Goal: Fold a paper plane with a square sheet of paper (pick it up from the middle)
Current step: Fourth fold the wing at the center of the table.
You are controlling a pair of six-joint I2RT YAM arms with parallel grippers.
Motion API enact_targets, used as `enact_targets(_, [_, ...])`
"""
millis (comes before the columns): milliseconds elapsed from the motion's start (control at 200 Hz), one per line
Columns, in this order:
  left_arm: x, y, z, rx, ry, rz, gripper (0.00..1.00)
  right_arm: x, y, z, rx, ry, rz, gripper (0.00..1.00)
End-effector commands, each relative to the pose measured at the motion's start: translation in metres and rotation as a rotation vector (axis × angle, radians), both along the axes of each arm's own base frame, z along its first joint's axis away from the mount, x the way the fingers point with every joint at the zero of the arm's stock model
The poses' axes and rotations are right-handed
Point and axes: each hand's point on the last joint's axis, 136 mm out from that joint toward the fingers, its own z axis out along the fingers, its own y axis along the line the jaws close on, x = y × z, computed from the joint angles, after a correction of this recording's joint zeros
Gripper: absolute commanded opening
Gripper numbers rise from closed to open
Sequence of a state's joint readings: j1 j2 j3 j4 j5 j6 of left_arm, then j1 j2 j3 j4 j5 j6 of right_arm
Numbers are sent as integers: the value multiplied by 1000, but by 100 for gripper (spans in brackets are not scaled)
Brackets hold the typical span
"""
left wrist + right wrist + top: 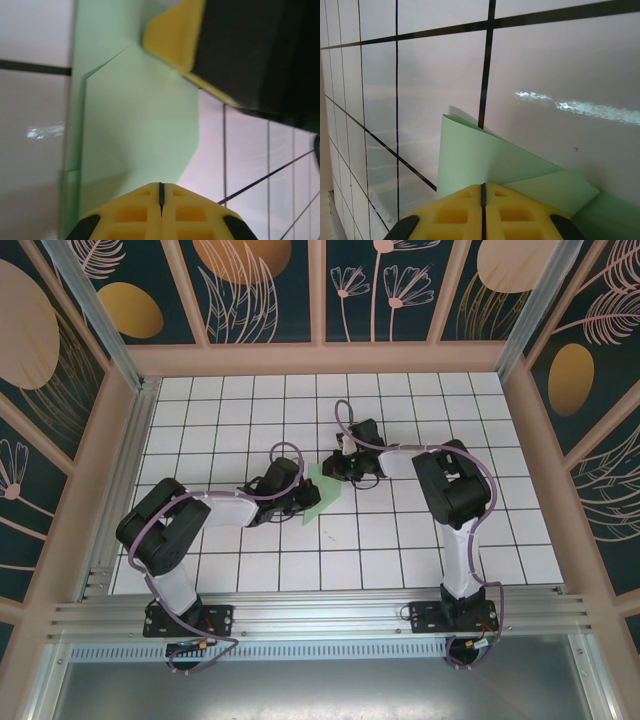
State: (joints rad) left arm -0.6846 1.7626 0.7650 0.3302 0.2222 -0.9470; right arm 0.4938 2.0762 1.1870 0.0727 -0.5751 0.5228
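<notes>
**Top view.** A partly folded mint-green sheet of paper lies on the white grid table, just left of frame centre, between the ends of the two arms. The left gripper meets the sheet's left side from the lower left. The right gripper meets its upper corner from the right.

**Left wrist view.** The left gripper, bottom centre, has its jaws closed to a thin seam, with the tips over the sheet. Layered folded edges show at the left. A yellow finger of the right gripper touches the sheet at upper centre.

**Right wrist view.** The right gripper, bottom centre, has its jaws nearly closed. The sheet rises beyond the tips, with a folded flap at lower right. The left gripper most likely pinches the paper; whether the right one does cannot be told.
</notes>
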Motion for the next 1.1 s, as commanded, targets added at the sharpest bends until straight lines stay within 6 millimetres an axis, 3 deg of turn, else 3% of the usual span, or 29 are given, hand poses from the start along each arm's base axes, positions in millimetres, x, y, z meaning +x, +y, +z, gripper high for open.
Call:
enact_targets(0, [-4,11,-16,61,22,11,2,-17,-4,-15,-48,63,2,10])
enact_targets(250, [-26,33,-49,146,102,20,0,-6,-4,-7,-34,13,24,10])
enact_targets(545, [-49,50,-72,209,170,-3,0,47,-25,6,39,-83,-27,10])
enact_targets(661, [-49,49,-72,208,172,-3,0,73,-26,25,60,-128,-52,10])
enact_targets(741, [-46,47,-69,200,164,-4,0,80,-23,50,72,-177,-50,10])
enact_targets(831, [-43,44,-67,192,157,-2,0,72,-24,77,86,-219,-55,10])
enact_targets(891, [-43,43,-66,188,155,-3,0,59,-27,85,80,-225,-59,10])
enact_targets(976, [-42,42,-66,183,154,-5,0,31,-26,81,67,-189,-49,10])
enact_targets(1096, [-41,41,-66,181,153,-6,0,-9,-19,58,27,-108,-31,9])
